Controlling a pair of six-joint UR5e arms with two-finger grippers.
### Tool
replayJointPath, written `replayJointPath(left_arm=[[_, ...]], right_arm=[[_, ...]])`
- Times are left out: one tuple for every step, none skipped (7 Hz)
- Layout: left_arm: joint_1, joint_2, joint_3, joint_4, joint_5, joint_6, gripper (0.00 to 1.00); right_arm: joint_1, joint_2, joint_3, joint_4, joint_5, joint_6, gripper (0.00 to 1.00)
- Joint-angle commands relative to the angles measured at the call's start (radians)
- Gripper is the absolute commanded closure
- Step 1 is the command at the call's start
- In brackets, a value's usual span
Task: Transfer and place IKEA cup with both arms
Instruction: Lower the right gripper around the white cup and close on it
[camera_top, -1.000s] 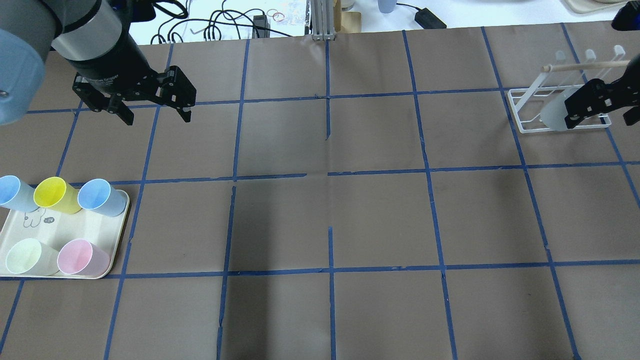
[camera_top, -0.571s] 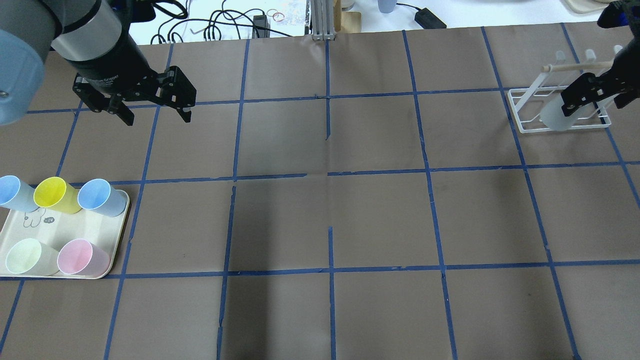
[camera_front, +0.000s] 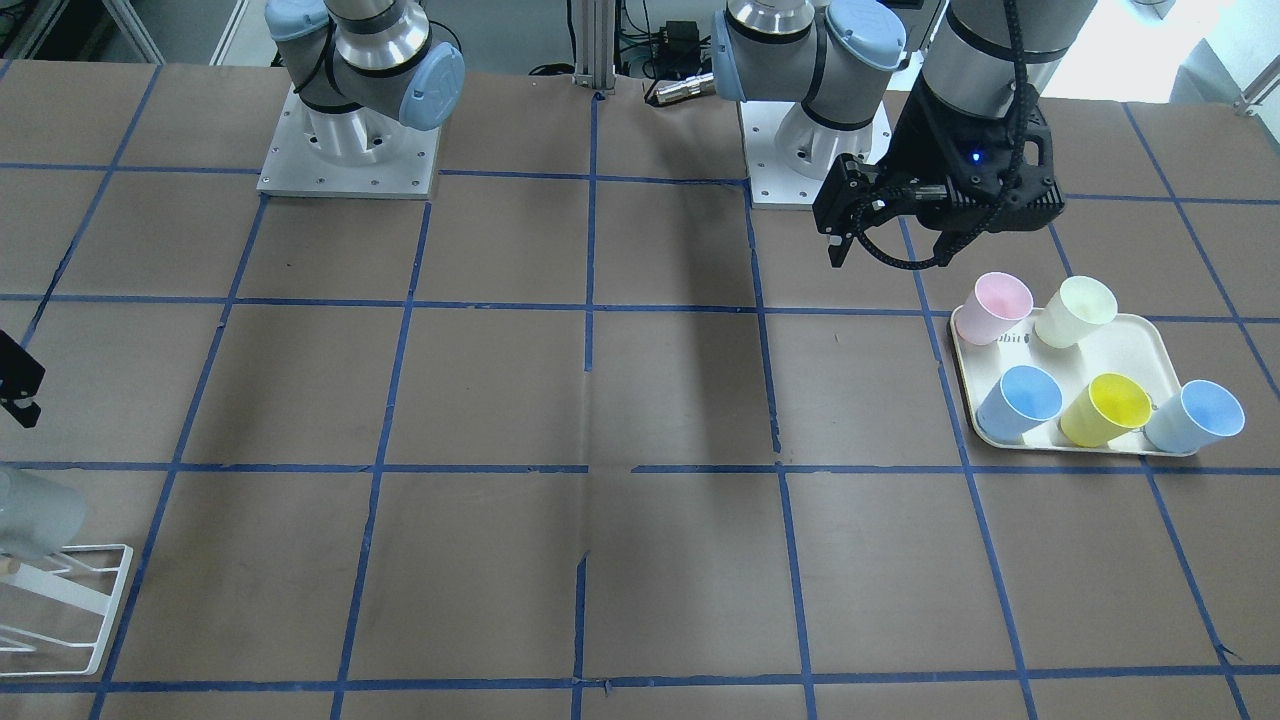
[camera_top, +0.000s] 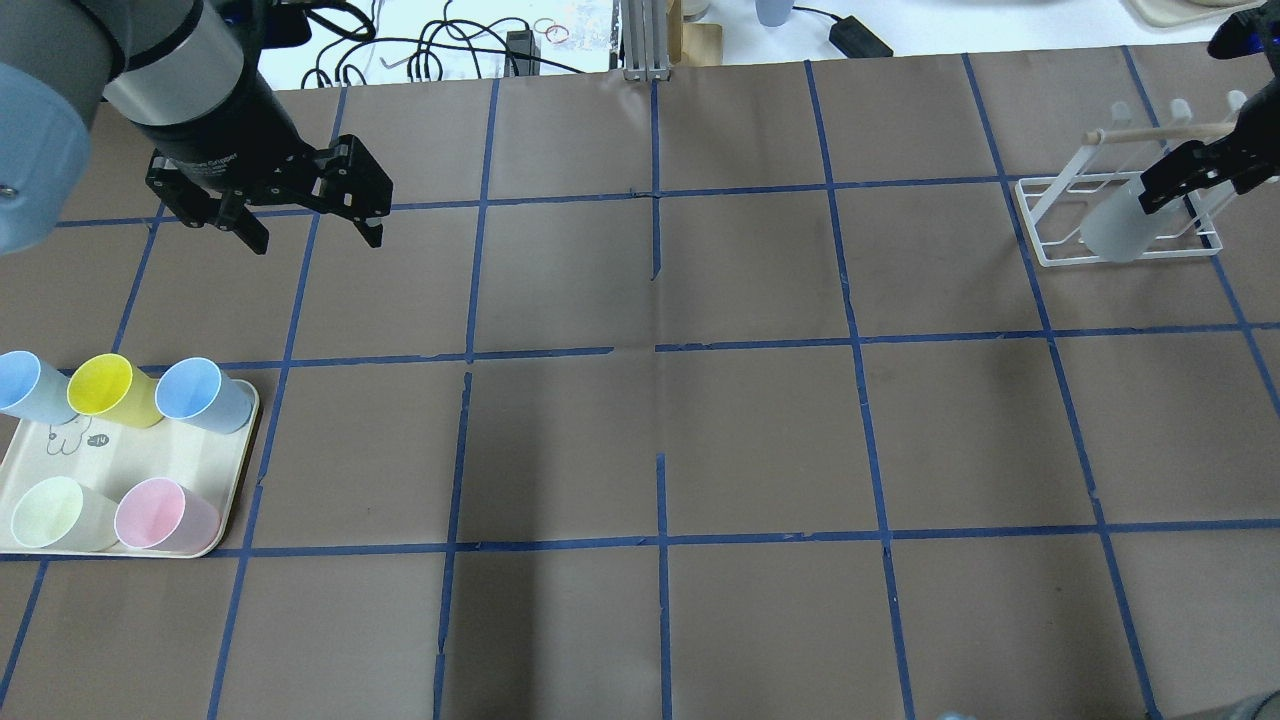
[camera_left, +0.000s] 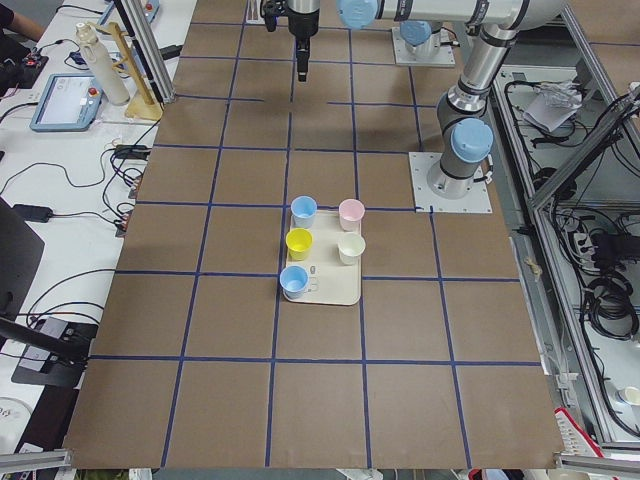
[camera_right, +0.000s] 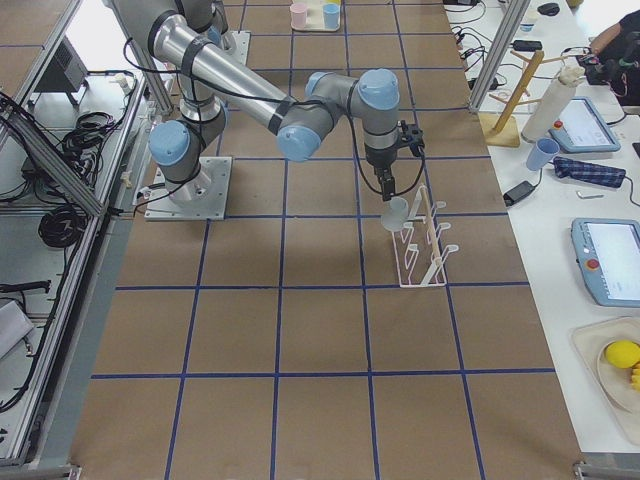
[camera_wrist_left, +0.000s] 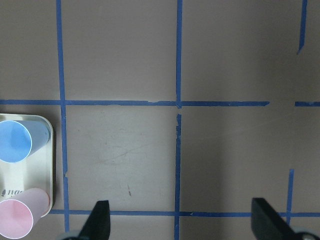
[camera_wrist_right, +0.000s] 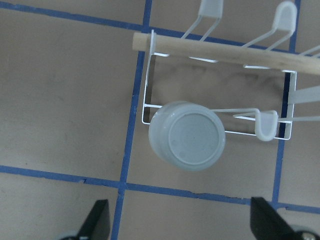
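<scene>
IKEA cup (camera_front: 35, 515): clipped by front view's 9 o'clock edge.
rack (camera_front: 62, 592): same edge, mostly cut off.
right claw (camera_wrist_right: 182, 222): wrist view shows fingertips only, 6 o'clock.
left claw (camera_wrist_left: 182, 222): likewise.

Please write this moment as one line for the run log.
grey cup: upside down on rack | right tool: open, above cup, not touching | left tool: open, empty, above table

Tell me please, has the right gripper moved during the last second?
Yes. In the overhead view the right gripper has shifted from the near edge of the white rack toward its wooden bar, leaving the grey cup on the rack.
</scene>
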Motion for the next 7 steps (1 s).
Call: replayJointPath(left_arm=[[0.002, -0.002, 0.002, 0.000, -0.001, 0.000, 0.00], [0.002, -0.002, 0.003, 0.000, -0.001, 0.000, 0.00], [0.002, -0.002, 0.003, 0.002, -0.003, 0.000, 0.00], [0.002, -0.002, 0.002, 0.000, -0.001, 0.000, 0.00], [0.002, -0.002, 0.002, 0.002, -0.003, 0.000, 0.00], [0.002, -0.001, 0.000, 0.002, -0.001, 0.000, 0.00], [0.003, -0.002, 0.002, 0.002, -0.003, 0.000, 0.00]], right_arm=[[-0.003, 0.078, -0.039, -0.067, 0.011, -0.029, 0.00], [-0.003, 0.100, -0.046, -0.061, 0.010, -0.029, 0.00], [-0.001, 0.117, -0.047, -0.066, 0.010, -0.029, 0.00], [0.008, 0.128, -0.047, -0.066, 0.011, -0.026, 0.00], [0.011, 0.128, -0.047, -0.061, 0.013, -0.024, 0.00], [0.014, 0.129, -0.047, -0.060, 0.013, -0.025, 0.00], [0.014, 0.140, -0.047, -0.067, 0.013, -0.027, 0.00]])
